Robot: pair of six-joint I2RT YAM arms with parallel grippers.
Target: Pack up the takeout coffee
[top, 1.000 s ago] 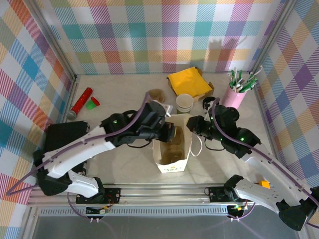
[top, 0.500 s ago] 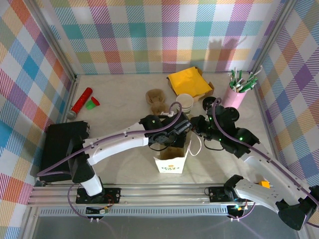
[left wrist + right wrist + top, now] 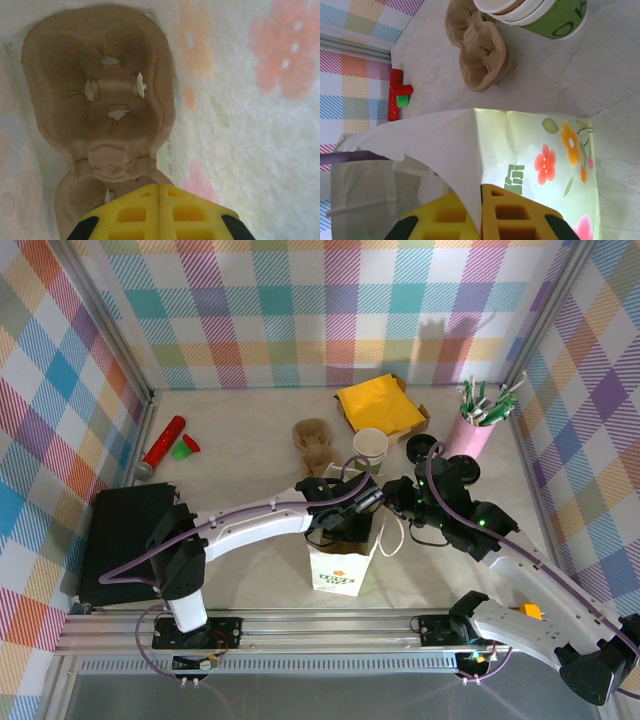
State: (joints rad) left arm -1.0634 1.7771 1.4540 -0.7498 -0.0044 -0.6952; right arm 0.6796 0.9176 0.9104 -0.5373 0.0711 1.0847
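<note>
Within the last second my left arm had come down from above the white paper bag (image 3: 338,575), which stood nearest my bases, and reached down through its mouth. My left gripper (image 3: 159,192) now sat deep inside with its fingers pressed together. Its tips were over the near pocket of the pulp carrier (image 3: 100,90) on the bag's floor, but I could not tell whether they pinched its edge. The pocket in full view was empty.

My right gripper (image 3: 481,197) had stayed clamped on the bag's far right rim, paper caught between its fingers, keeping the mouth open.

I judged the carrier was only being seated, with the coffee still to go in. Beyond the bag lay a second carrier (image 3: 313,438), uncovered by my arm's move, then the lidless cup (image 3: 370,447). Farther right a round black top (image 3: 420,448) sat just beside the pink holder (image 3: 470,435). I could not tell whether that was a loose lid or the takeout coffee itself.
</note>
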